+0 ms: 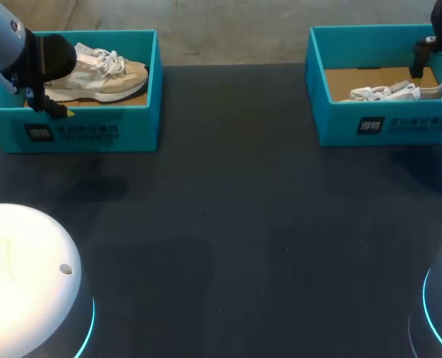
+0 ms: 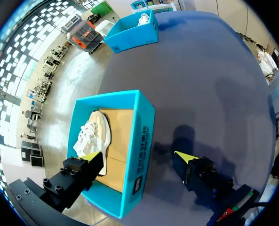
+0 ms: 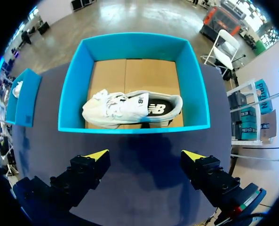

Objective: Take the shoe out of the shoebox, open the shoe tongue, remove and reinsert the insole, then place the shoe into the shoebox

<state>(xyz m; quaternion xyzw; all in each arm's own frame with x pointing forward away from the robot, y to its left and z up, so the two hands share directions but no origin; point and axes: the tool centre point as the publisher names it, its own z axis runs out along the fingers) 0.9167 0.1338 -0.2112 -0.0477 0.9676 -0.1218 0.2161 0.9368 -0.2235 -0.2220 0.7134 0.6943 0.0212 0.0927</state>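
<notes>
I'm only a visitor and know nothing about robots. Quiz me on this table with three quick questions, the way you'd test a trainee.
1. True or false: the beige sneaker lies in the left shoebox, and the white sneaker lies in the right shoebox.
2. The right gripper is: A) shut on the white sneaker; B) open above the table, short of its box; C) open inside its box.
3. Fill in: one finger of the open left gripper hangs over the left shoebox's inside, and the other hangs over the ____.
Key: 1 true; 2 B; 3 table.
</notes>
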